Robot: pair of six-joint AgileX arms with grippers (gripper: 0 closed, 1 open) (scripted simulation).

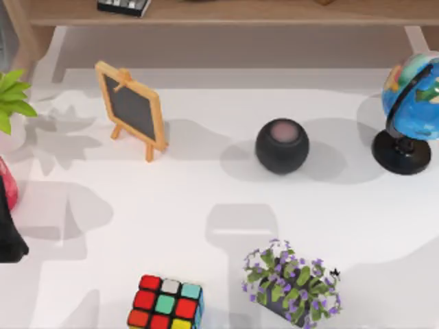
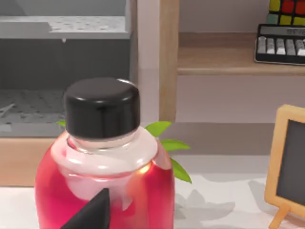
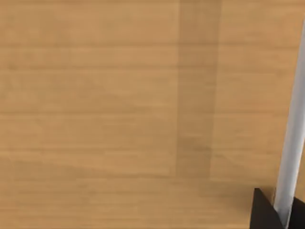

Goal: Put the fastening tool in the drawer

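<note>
1. While the left gripper (image 2: 93,212) is hovering just in front of the red bottle (image 2: 102,183) at the table's 9 o'clock edge, I am judging the step as an early search or approach.
2. Whether this pincer is spread or pressed together, I cannot tell; likewise for the right gripper (image 3: 282,214), which is facing a wooden panel (image 3: 95,105) beside a pale rod (image 3: 291,143).
3. Where the fastening tool is lying, I cannot tell; a grey compartment (image 2: 62,33), possibly the drawer, is standing beyond the bottle.
4. Next is calling for locating the tool first.
5. Nothing written is reading clearly; the keyboard (image 2: 281,45) keys are too small.
</note>
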